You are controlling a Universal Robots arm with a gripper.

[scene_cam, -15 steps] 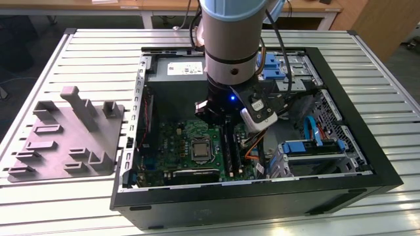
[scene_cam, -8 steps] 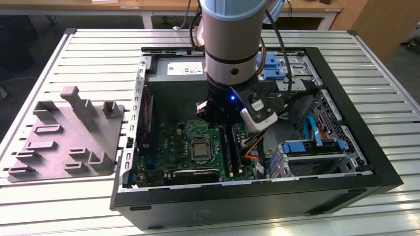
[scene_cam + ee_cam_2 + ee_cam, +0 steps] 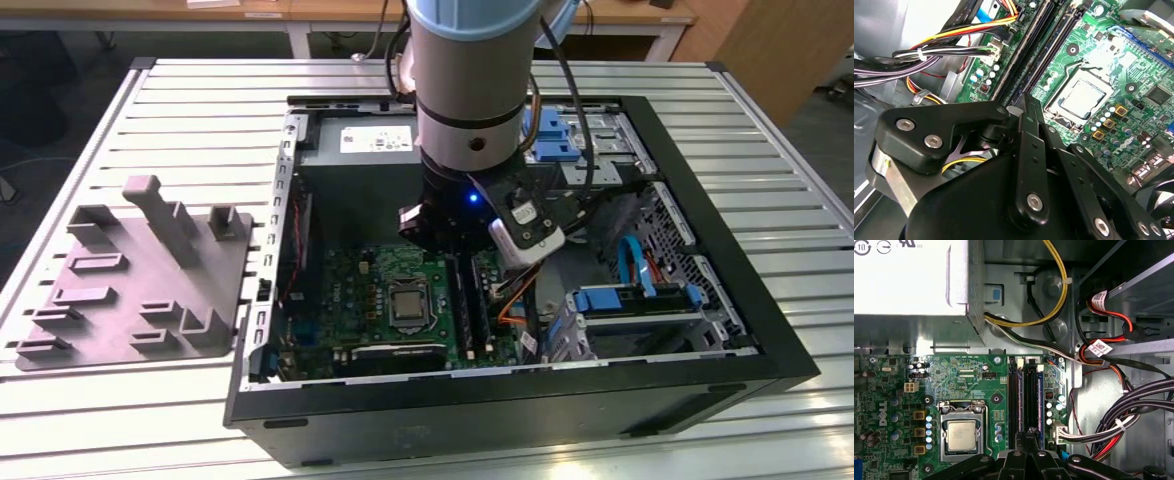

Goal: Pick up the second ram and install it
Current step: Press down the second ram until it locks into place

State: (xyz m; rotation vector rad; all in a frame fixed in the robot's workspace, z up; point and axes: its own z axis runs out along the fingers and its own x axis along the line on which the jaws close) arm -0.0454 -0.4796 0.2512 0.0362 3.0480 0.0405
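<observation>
Black end effector (image 3: 1026,107) fingers are pressed together over the memory slots on the motherboard (image 3: 979,385). Below them stands the second ram (image 3: 1029,432), upright in a slot beside the processor socket (image 3: 961,432), inside the open computer case (image 3: 747,330) on the bench (image 3: 174,110).

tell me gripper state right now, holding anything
Gripper: shut, fingers pressed together above the motherboard's RAM slots; it is holding nothing.

Green motherboard (image 3: 979,390) in the case, CPU socket (image 3: 962,435) with bare metal-lidded processor. Beside the socket, parallel black memory slots (image 3: 1026,400). Gripper (image 3: 1029,450) sits over the slots, black linkages visible. Silver power supply (image 3: 909,280) borders the board's far edge; bundled cables (image 3: 1134,415) run alongside.
</observation>
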